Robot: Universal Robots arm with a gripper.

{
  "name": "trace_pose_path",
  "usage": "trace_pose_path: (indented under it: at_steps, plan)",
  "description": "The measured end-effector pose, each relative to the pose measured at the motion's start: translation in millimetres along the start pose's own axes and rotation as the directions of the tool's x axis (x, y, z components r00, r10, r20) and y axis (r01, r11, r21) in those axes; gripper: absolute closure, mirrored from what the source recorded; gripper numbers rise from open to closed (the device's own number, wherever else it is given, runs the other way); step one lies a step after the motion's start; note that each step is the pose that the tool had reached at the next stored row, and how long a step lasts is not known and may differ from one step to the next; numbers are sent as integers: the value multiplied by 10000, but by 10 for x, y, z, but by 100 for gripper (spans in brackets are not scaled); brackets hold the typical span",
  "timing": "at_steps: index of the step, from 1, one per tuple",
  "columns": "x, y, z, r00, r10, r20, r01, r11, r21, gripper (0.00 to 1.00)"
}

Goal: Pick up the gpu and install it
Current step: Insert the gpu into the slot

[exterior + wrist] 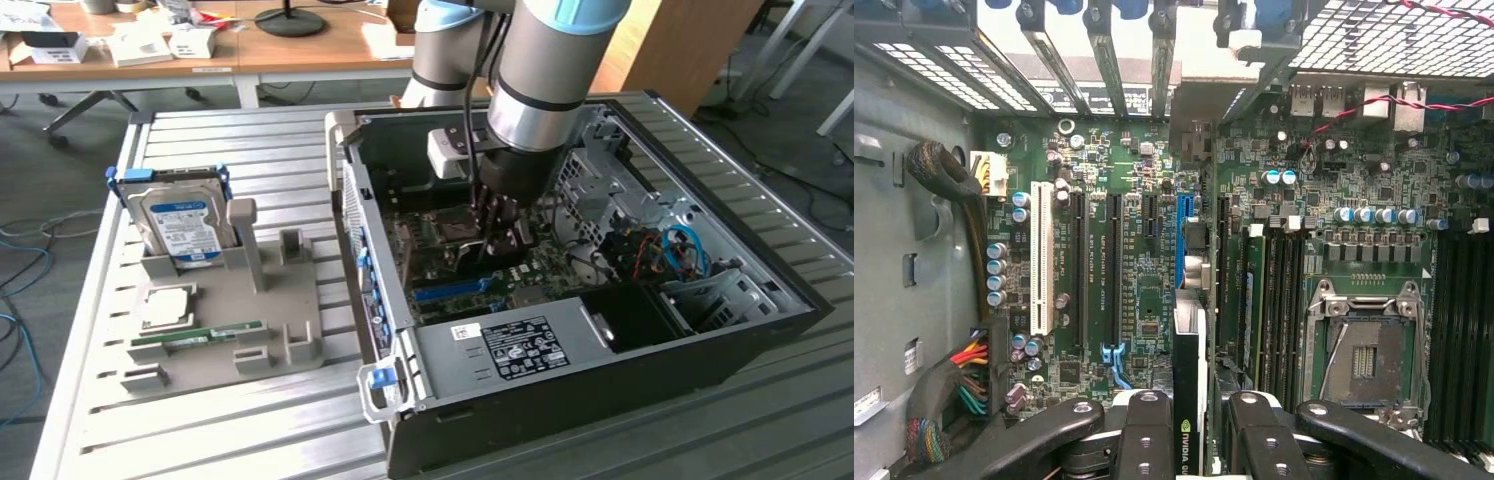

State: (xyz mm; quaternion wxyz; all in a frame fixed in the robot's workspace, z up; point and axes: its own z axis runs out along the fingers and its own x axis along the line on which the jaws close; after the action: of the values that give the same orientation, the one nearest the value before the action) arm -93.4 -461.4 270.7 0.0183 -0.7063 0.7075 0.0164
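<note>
While the gripper (497, 222) hangs inside the open computer case (587, 405), its fingers (1144, 430) are clamped on the gpu (1188, 365), held edge-on along the blue slot (1182, 215) of the motherboard (1129, 300); whether it is seated, I cannot tell.

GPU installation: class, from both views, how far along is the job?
Done: the gpu is picked up and inside the computer case. In hand: the gripper holds it edge-on over the motherboard, in line with the blue slot. Left: seating it; it does not look pressed home.
</note>
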Motion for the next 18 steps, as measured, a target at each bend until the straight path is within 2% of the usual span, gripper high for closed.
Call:
trace_pose_path:
  at_steps: [7, 18]
  plan:
    - [0, 61, 0, 10000, -1, 0, 1, 10000, 0, 74]
    - [18, 69, -1, 10000, 0, 0, 0, 10000, -1, 74]
